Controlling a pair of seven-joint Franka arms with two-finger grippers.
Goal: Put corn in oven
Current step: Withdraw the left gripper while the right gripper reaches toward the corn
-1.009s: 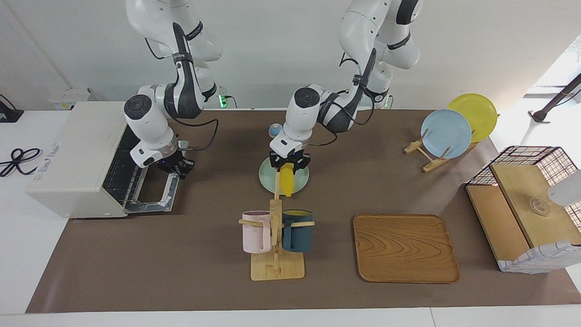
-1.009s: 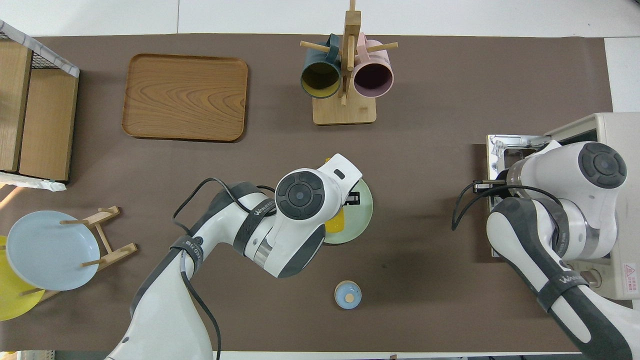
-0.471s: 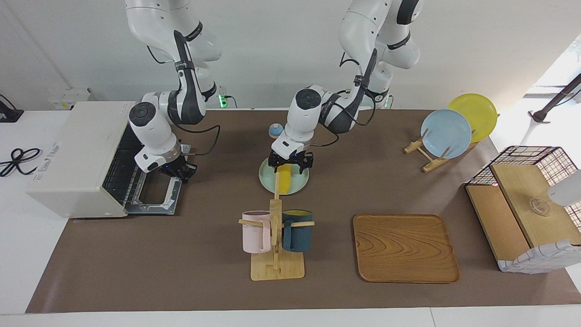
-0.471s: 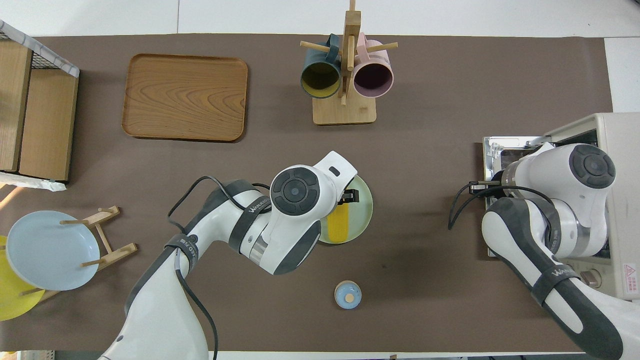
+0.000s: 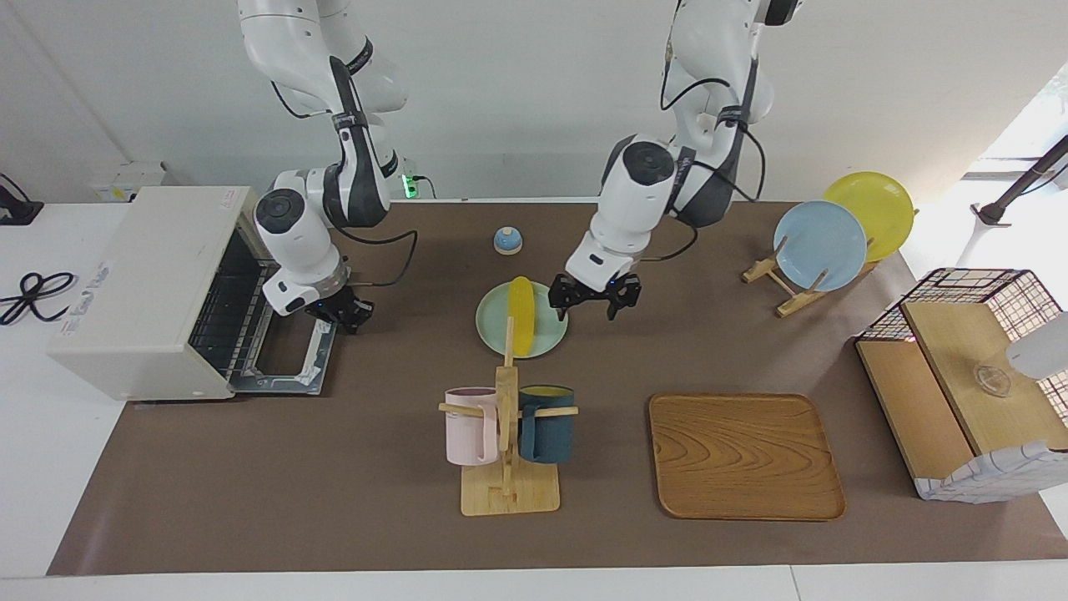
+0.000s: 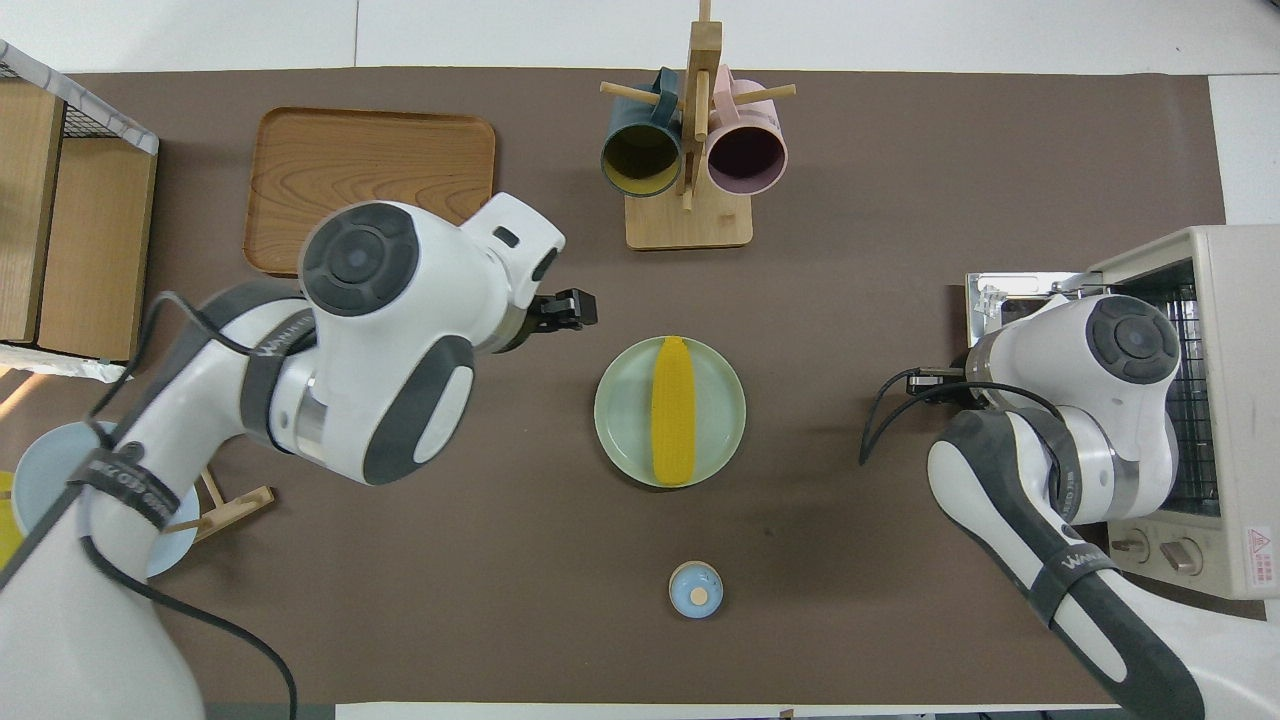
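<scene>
Brown matting (image 5: 350, 467) covered most of my white table, so that was the biggest thing around. At the right arm's end sat the oven (image 5: 158, 292), door dropped flat, wire rack showing and nothing on it that I could see. My right gripper (image 5: 340, 311) hung just over that lowered door; honestly couldn't tell if its fingers were apart or together. At the left arm's end stood the wire-and-wood basket box (image 5: 968, 392). The wooden tray (image 5: 745, 455) was bare. On the mug rack (image 5: 507, 451) hung a pink mug (image 5: 471, 424) and a dark blue mug (image 5: 547, 421). The pale green plate (image 6: 625, 440) held the corn (image 6: 673, 408), lying flat across it. My left gripper (image 5: 595, 300) hovered beside the plate, fingers spread, gripping nothing.
</scene>
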